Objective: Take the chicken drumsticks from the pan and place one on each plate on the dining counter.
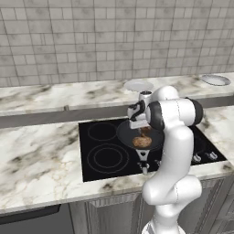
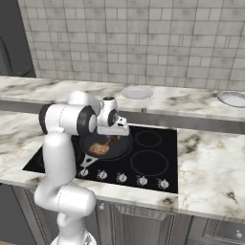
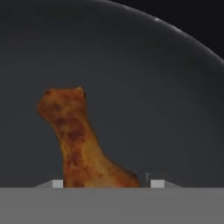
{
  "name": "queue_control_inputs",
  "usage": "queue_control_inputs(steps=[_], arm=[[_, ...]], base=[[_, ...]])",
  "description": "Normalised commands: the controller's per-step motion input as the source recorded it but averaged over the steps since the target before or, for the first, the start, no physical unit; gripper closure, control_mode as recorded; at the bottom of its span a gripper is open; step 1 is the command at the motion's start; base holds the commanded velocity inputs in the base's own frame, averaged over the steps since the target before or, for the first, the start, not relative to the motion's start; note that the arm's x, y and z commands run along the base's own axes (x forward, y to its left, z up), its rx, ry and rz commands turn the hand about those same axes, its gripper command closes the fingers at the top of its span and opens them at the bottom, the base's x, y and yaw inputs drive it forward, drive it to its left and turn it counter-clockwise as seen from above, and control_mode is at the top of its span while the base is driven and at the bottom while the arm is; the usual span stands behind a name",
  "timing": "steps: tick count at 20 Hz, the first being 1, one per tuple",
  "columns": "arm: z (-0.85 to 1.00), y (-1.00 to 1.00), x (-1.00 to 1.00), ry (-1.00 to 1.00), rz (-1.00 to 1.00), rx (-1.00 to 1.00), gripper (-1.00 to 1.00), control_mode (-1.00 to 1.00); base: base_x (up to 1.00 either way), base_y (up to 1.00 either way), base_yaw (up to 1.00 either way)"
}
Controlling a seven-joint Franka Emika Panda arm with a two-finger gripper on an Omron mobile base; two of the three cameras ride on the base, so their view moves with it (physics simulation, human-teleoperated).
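Note:
The dark pan [image 1: 125,133] [image 2: 115,149] [image 3: 153,87] sits on the black cooktop with two orange-brown chicken drumsticks in it. One drumstick [image 1: 142,141] [image 2: 98,149] lies free near the handle side. My gripper [image 1: 145,128] [image 2: 115,137] [image 3: 107,183] points straight down over the other drumstick [image 3: 76,144]. In the hand view its fingertips [image 3: 157,183] stand on either side of the thick end, still open, with a slight gap on the right. Two pale plates [image 1: 138,85] [image 1: 215,80] [image 2: 137,92] [image 2: 233,98] rest on the dining counter [image 1: 68,93] [image 2: 182,98] behind.
The pan's pale handle [image 1: 143,157] [image 2: 87,160] points toward the worktop's front edge, near the cooktop knobs [image 2: 122,177]. A tiled wall rises behind the dining counter. Marble worktop [image 1: 36,155] [image 2: 210,162] stretches to both sides of the cooktop.

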Motion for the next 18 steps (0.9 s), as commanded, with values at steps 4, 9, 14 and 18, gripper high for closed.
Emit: queue_control_inputs(steps=[4, 9, 14, 18], arm=[[0.60, 0.00, -0.32, 0.00, -0.07, 0.03, 1.00, -1.00], [0.66, 0.00, -0.43, -0.02, 0.00, 0.00, 1.00, -1.00], [0.61, 0.02, -0.54, -0.01, 0.00, -0.01, 1.00, -1.00], [0.54, 0.00, -0.73, 0.00, 0.00, 0.00, 1.00, -1.00]], base=[[0.00, 0.00, 0.00], [0.00, 0.00, 0.00], [0.00, 0.00, 0.00], [0.00, 0.00, 0.00]])
